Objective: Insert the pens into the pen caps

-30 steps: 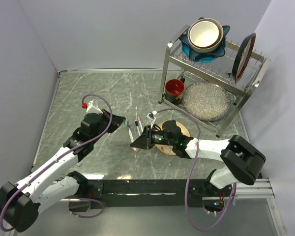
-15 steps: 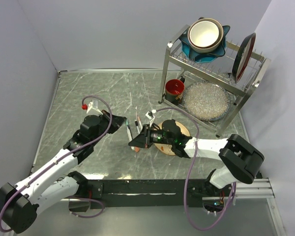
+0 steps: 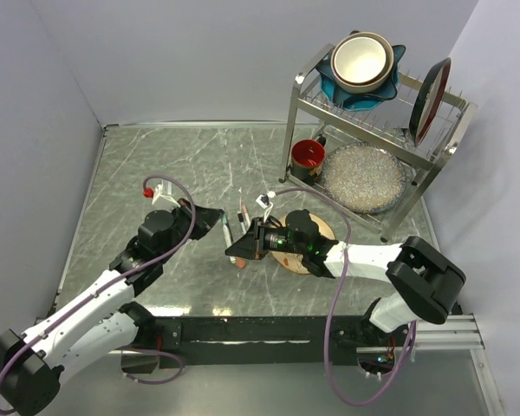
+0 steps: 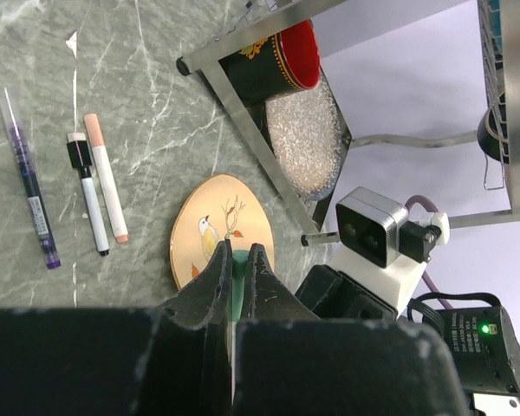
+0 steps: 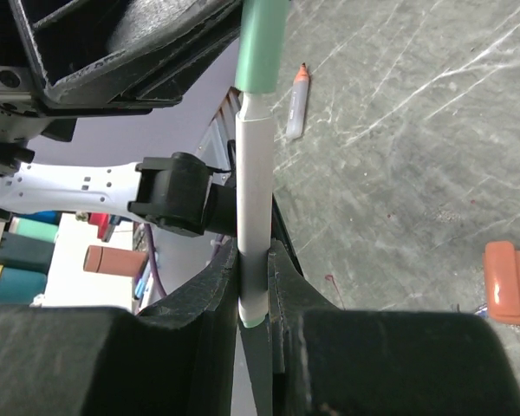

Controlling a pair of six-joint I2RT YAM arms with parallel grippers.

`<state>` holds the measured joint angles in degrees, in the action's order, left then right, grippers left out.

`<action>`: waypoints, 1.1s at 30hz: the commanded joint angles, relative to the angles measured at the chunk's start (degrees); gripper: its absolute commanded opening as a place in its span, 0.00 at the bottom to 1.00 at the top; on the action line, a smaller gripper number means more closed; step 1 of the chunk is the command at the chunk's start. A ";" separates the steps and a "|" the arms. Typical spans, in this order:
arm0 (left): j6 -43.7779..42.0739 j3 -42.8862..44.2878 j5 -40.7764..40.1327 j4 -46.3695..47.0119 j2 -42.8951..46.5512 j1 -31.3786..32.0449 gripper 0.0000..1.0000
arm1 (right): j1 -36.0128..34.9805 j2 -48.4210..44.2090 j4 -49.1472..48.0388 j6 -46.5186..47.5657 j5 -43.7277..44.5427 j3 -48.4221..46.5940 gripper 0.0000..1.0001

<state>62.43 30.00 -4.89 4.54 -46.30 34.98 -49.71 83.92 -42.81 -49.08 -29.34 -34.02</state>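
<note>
My right gripper [image 5: 254,253] is shut on the lower barrel of a white pen [image 5: 253,186] that stands upright between its jaws. A green pen cap [image 5: 262,43] sits on the pen's upper end. My left gripper [image 4: 234,260] is shut on that green cap [image 4: 234,276]. In the top view the left gripper [image 3: 215,217] and the right gripper [image 3: 239,250] are a little apart above the table. Three more pens lie side by side: a purple one [image 4: 30,198], a black-tipped one [image 4: 88,206] and a white one with orange ends [image 4: 108,180]. An orange cap [image 5: 511,282] lies loose on the table.
A round wooden coaster with a bird [image 4: 221,230] lies under the right arm. A metal dish rack [image 3: 377,130] at the back right holds bowls, a plate and a glass dish [image 3: 362,178]. A red cup [image 3: 308,156] stands beside its leg.
The left arm has barely moved. The right gripper has risen a little. Both grips are unchanged.
</note>
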 commanded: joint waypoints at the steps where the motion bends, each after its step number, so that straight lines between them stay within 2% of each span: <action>1: -0.47 -1.34 -0.21 2.67 2.18 0.79 0.01 | 0.23 -2.18 -3.42 -0.23 0.78 -2.54 0.00; 7: -2.13 -3.01 4.34 6.44 4.03 0.97 0.01 | 1.11 -2.18 -5.79 -1.63 0.34 -1.75 0.00; 12: -2.93 -7.49 12.35 16.73 5.78 1.05 0.02 | 2.87 -2.44 -11.16 -3.92 -3.87 -1.66 0.00; 13: -3.19 -7.67 13.75 17.52 6.05 1.05 0.05 | 2.87 -2.88 -11.33 -2.96 -4.14 -1.66 0.00; 16: -3.98 -7.24 15.08 17.79 7.01 1.05 0.24 | 2.87 -4.20 -12.21 -1.73 -6.07 -0.79 0.00; 17: -4.16 -7.06 15.60 17.79 7.54 1.05 0.33 | 2.87 -4.55 -12.65 -1.55 -6.51 -0.52 0.00; 20: -4.43 -6.18 15.87 17.79 8.51 1.05 0.46 | 2.87 -5.52 -12.56 -1.02 -7.39 0.44 0.00; 26: -6.01 -3.46 15.96 16.04 7.73 1.05 0.57 | 2.25 -6.48 -13.53 -1.37 -8.45 1.41 0.00; 33: -7.24 -0.65 16.75 14.10 7.72 1.05 0.63 | 1.81 -8.24 -11.42 -0.05 -8.36 1.24 0.00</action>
<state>57.45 25.93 10.13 18.15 -38.89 35.94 -47.37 78.59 -52.49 -50.87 -36.99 -32.53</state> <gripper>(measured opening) 0.613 0.198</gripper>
